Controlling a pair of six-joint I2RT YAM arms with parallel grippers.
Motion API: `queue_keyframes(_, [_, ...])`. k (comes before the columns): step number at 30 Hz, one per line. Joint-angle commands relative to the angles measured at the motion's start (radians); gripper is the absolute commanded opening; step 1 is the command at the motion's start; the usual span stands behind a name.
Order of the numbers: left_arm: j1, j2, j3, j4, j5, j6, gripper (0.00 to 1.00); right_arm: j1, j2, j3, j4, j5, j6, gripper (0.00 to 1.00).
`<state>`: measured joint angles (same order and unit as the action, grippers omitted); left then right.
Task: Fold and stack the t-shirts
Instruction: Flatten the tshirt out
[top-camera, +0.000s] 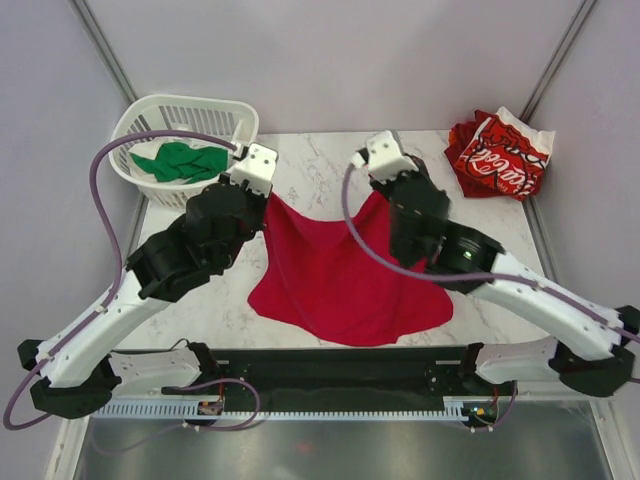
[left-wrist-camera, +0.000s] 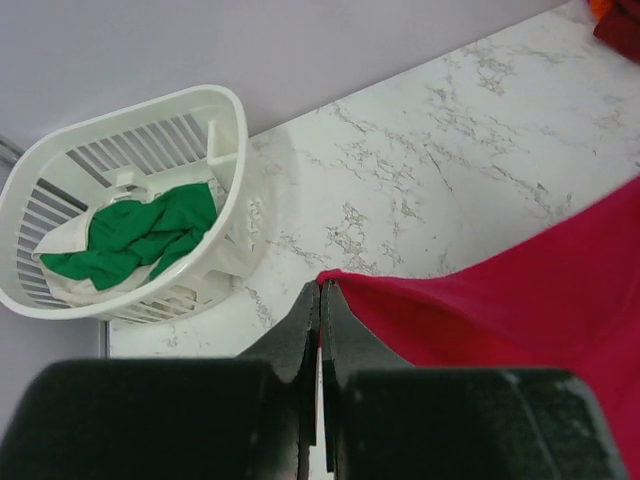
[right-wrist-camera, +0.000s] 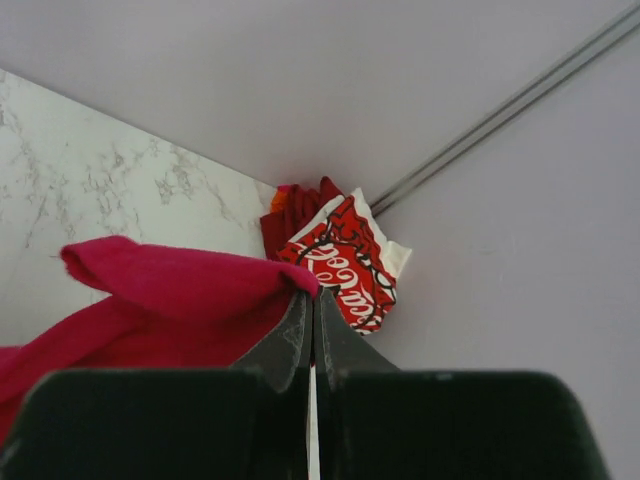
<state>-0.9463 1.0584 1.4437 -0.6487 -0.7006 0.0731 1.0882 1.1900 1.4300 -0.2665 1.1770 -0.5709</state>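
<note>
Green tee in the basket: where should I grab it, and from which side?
Pinch the bunched ridge near the middle of the green tee, coming straight down from above: it lies crumpled inside the basket, whose slatted walls probably block any sideways approach.

Left end effector (left-wrist-camera: 320, 292) and right end effector (right-wrist-camera: 312, 300) apparently clamped closed.

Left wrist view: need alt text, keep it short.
The left gripper, shut, pinches a corner of the crimson t-shirt, which stretches away to the right over the marble table. At left, a white slatted basket holds a crumpled green t-shirt.
</note>
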Motion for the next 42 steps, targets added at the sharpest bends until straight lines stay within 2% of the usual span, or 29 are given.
queue_keyframes(1, [0.012,-0.055,0.014,0.115,-0.073,0.039,0.02,-0.127,0.097,0.239,-0.124,-0.012,0.199,0.00])
queue_keyframes(2, [0.012,-0.063,0.012,0.113,-0.063,0.034,0.02,-0.195,0.114,0.301,-0.222,-0.122,0.303,0.00])
queue_keyframes(3, [0.012,-0.077,0.012,0.110,-0.047,0.024,0.02,-0.376,0.117,0.343,-0.335,-0.267,0.404,0.00])
queue_keyframes(4, [0.012,-0.083,0.012,0.097,-0.034,0.014,0.02,-0.471,0.105,0.346,-0.344,-0.576,0.475,0.00])
queue_keyframes(5, [0.011,-0.090,0.014,0.087,-0.024,0.010,0.02,-0.643,0.096,0.343,-0.344,-0.699,0.603,0.00])
queue_keyframes(6, [0.012,-0.095,0.021,0.074,-0.019,0.008,0.02,-0.719,0.086,0.343,-0.353,-0.840,0.643,0.00])
queue_keyframes(7, [0.012,-0.110,0.024,0.054,-0.020,0.008,0.02,-0.775,0.076,0.349,-0.350,-1.073,0.661,0.00])
queue_keyframes(8, [0.012,-0.124,0.029,0.031,-0.020,0.016,0.02,-0.809,0.056,0.349,-0.340,-1.173,0.622,0.00])
queue_keyframes(9, [0.011,-0.141,0.032,0.020,0.025,0.034,0.02,-0.806,-0.031,0.339,-0.279,-1.295,0.585,0.00])
queue_keyframes(10, [0.011,-0.202,0.032,0.020,0.062,0.042,0.02,-0.794,-0.094,0.255,-0.219,-1.515,0.536,0.00])
queue_keyframes(12, [0.011,-0.276,0.024,0.043,0.177,0.057,0.02,-0.771,-0.258,0.164,-0.029,-1.524,0.522,0.00])
queue_keyframes(13, [0.009,-0.306,0.018,0.066,0.203,0.074,0.02,-0.772,-0.280,0.165,-0.017,-1.501,0.511,0.00])
queue_keyframes(16, [0.011,-0.391,0.018,0.139,0.282,0.135,0.02,-0.772,-0.241,0.342,-0.157,-1.517,0.434,0.00])
queue_keyframes(19, [0.011,-0.413,0.069,0.155,0.312,0.198,0.02,-0.771,-0.227,0.404,-0.183,-1.573,0.434,0.00])
queue_keyframes(24, [0.012,-0.434,0.104,0.204,0.369,0.255,0.02,-0.771,-0.195,0.471,-0.221,-1.561,0.430,0.00])
queue_keyframes(26, [0.012,-0.411,0.103,0.215,0.357,0.266,0.02,-0.771,-0.173,0.468,-0.220,-1.535,0.424,0.00])
queue_keyframes(29, [0.012,-0.333,0.058,0.251,0.233,0.301,0.02,-0.771,-0.113,0.420,-0.195,-1.492,0.395,0.00])
queue_keyframes(32, [0.012,-0.247,0.023,0.337,0.139,0.358,0.02,-0.783,0.000,0.389,-0.189,-1.430,0.376,0.00])
queue_keyframes(33, [0.012,-0.220,-0.008,0.372,0.065,0.404,0.02,-0.795,0.076,0.391,-0.188,-1.433,0.381,0.00])
queue_keyframes(35, [0.081,-0.132,-0.049,0.406,0.038,0.425,0.02,-0.835,0.156,0.394,-0.180,-1.432,0.400,0.00])
queue_keyframes(36, [0.145,-0.094,-0.046,0.432,0.076,0.377,0.02,-0.852,0.233,0.391,-0.154,-1.430,0.437,0.00])
queue_keyframes(37, [0.279,-0.057,-0.033,0.382,0.126,0.316,0.02,-0.866,0.276,0.385,-0.142,-1.418,0.451,0.00])
queue_keyframes(38, [0.355,0.022,-0.023,0.347,0.186,0.257,0.02,-0.890,0.317,0.383,-0.129,-1.400,0.465,0.00])
queue_keyframes(39, [0.483,0.063,-0.031,0.306,0.301,0.155,0.02,-0.904,0.418,0.379,-0.097,-1.363,0.494,0.00])
queue_keyframes(40, [0.536,0.118,-0.031,0.288,0.344,0.121,0.02,-0.918,0.481,0.397,-0.088,-1.347,0.514,0.00])
queue_keyframes(41, [0.581,0.243,-0.025,0.275,0.380,0.081,0.02,-0.950,0.553,0.429,-0.094,-1.326,0.538,0.01])
queue_keyframes(42, [0.621,0.329,-0.014,0.250,0.375,0.058,0.02,-0.968,0.726,0.478,-0.117,-1.312,0.560,0.31])
